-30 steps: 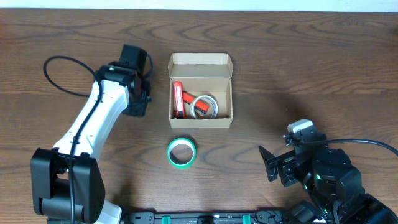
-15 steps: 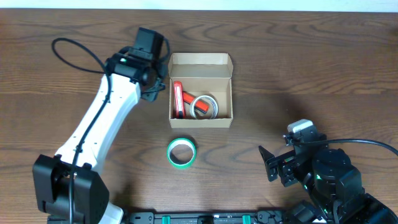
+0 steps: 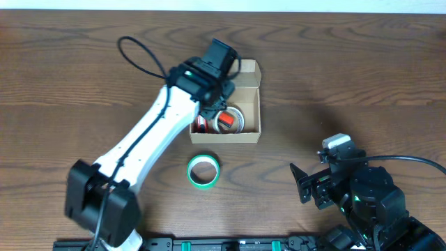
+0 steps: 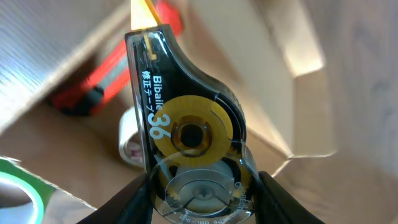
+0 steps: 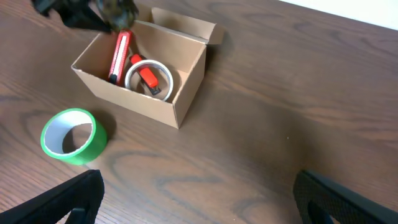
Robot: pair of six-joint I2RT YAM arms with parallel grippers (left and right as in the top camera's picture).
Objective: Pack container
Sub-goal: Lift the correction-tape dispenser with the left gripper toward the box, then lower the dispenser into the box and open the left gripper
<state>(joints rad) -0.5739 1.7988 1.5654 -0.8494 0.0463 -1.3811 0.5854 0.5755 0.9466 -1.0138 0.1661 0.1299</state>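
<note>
Left end effector part-closed on a black-and-yellow correction-tape dispenser marked "Bibaile 36" plus Japanese text, hanging over the open tan cardboard box mid-table. Box holds a red cutter and clear tape roll; green tape roll just in front isn't packed yet, so I'd say past halfway. Right end effector wide open, empty, well apart.
</note>
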